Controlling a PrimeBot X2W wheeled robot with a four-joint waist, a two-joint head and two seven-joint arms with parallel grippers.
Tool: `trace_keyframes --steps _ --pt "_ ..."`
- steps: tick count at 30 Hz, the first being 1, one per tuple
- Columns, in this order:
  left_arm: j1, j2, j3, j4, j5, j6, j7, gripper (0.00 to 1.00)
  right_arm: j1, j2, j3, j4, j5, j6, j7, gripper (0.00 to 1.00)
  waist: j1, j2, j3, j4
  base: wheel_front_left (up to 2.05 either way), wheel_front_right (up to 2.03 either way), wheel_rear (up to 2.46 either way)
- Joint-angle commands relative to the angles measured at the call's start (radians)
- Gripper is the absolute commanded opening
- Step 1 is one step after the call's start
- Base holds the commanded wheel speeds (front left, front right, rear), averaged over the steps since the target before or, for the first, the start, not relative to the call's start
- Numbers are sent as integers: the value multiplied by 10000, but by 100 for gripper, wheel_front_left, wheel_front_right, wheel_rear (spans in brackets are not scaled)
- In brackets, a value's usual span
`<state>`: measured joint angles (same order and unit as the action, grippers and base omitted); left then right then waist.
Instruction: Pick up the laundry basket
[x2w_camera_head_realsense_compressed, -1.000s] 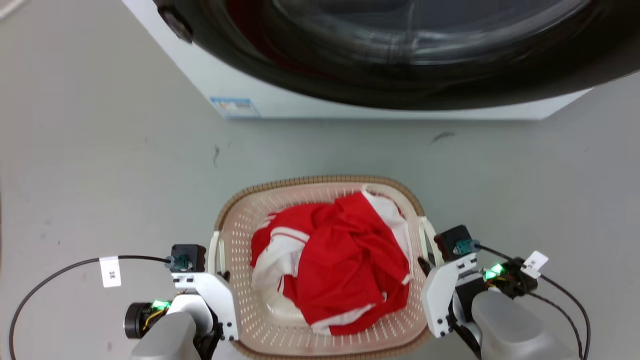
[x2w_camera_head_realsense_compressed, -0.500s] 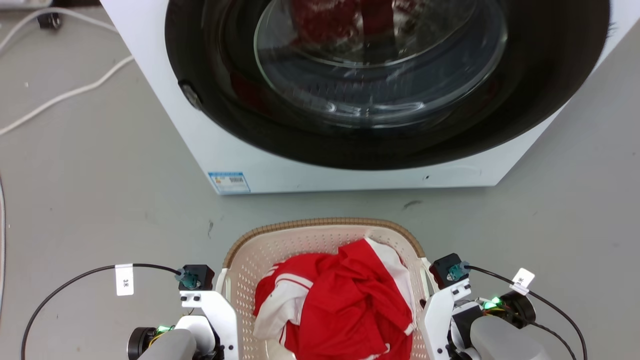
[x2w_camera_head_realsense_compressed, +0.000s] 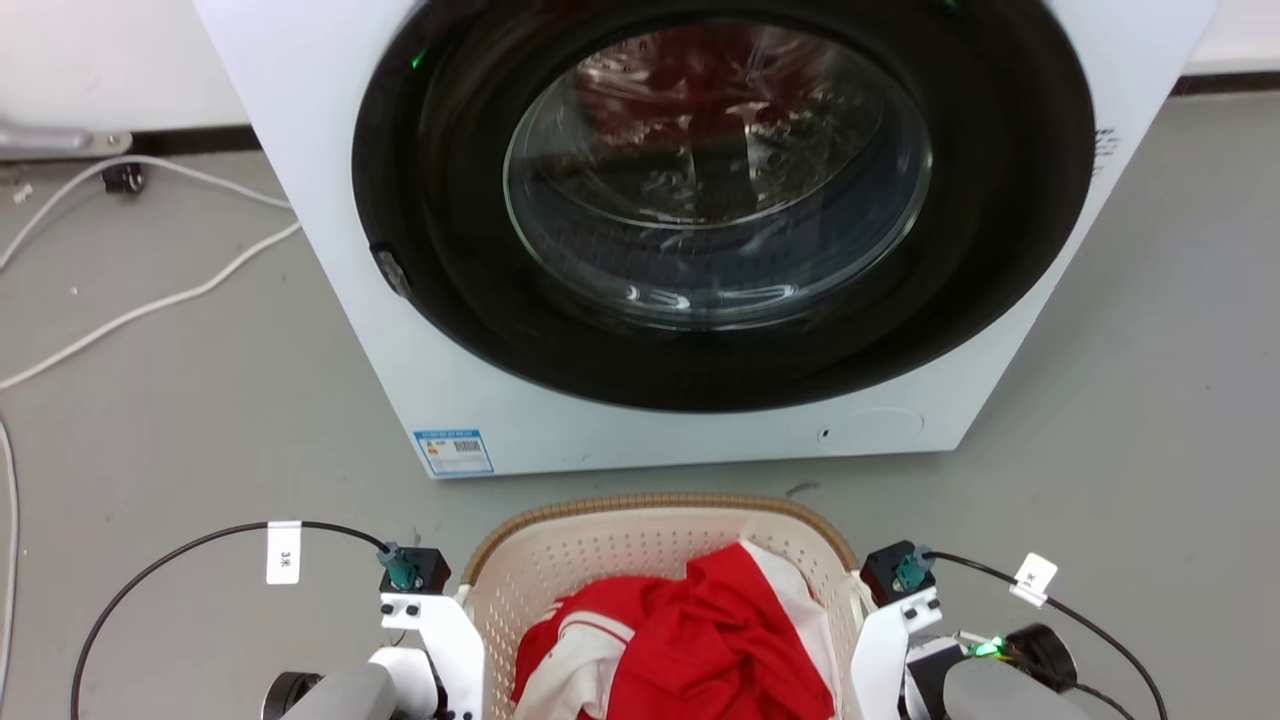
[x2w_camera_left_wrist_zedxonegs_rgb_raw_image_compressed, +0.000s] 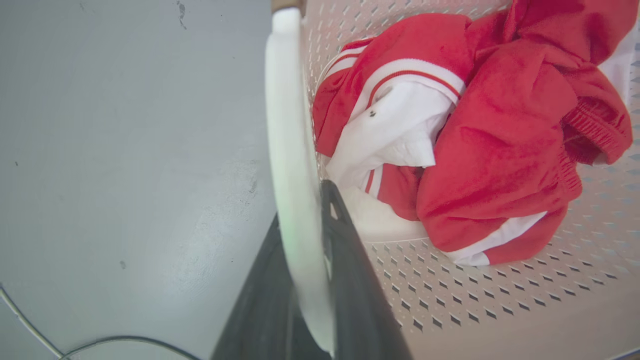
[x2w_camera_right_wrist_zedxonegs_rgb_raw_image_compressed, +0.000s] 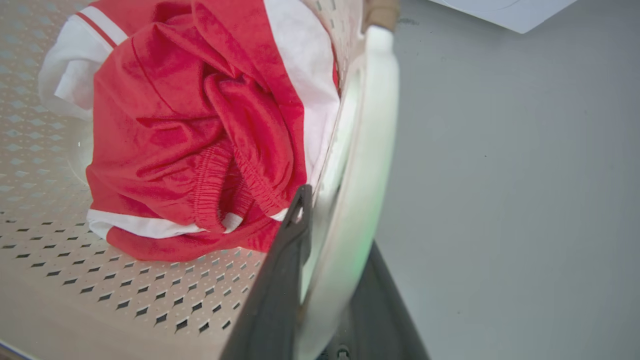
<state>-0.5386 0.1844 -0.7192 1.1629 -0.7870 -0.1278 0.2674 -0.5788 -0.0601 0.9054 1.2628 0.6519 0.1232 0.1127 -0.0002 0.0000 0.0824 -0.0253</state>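
A white front-loading washing machine (x2w_camera_head_realsense_compressed: 330, 250) with a wide black round door and a glass porthole fills the upper head view; red cloth shows dimly through the glass. It stands on a smooth grey floor (x2w_camera_head_realsense_compressed: 150, 440) with a few dark scuffs.

Just in front of the machine, at the bottom middle of the head view and between the 2 arms, is the laundry basket (x2w_camera_head_realsense_compressed: 600, 545): cream perforated plastic, rounded-rectangular, with a brown woven-look rim. Its base is off the floor. A crumpled red and white garment (x2w_camera_head_realsense_compressed: 700, 650) with striped trim lies heaped inside it.

The left gripper (x2w_camera_left_wrist_zedxonegs_rgb_raw_image_compressed: 302, 225) is clenched around the basket's left white side handle (x2w_camera_left_wrist_zedxonegs_rgb_raw_image_compressed: 292, 150). In the left wrist view, 1 dark finger lies on the inner side against the basket wall and the other on the outer side, with the handle pinched between them. The right gripper (x2w_camera_right_wrist_zedxonegs_rgb_raw_image_compressed: 340, 220) grasps the right white side handle (x2w_camera_right_wrist_zedxonegs_rgb_raw_image_compressed: 367, 150) the same way, 1 finger on each side of the strap.

2 thin white cables (x2w_camera_head_realsense_compressed: 150, 300) trail over the floor to the left of the machine. A black cable runs to each wrist, each with a small white tag (x2w_camera_head_realsense_compressed: 283, 552). A small blue label (x2w_camera_head_realsense_compressed: 453, 451) is stuck at the lower left of the machine's front.
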Motion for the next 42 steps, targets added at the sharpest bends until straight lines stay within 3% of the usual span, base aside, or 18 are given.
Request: trace_keyframes --steps 1,9,42 --pt "27 -14 -137 -93 -45 -46 80 0 107 122 139 -84 58 136 74 0 2 0 -223 -63 0 0 0" --pt "6 47 -671 -28 -572 -44 528 0 239 -96 577 -285 626 136 682 0 2 0 -631 -171 0 0 0" --pt "-146 45 -1934 245 -1926 -45 303 0 -1 -333 2026 -261 2031 137 615 0 2 0 -996 -259 0 0 0"
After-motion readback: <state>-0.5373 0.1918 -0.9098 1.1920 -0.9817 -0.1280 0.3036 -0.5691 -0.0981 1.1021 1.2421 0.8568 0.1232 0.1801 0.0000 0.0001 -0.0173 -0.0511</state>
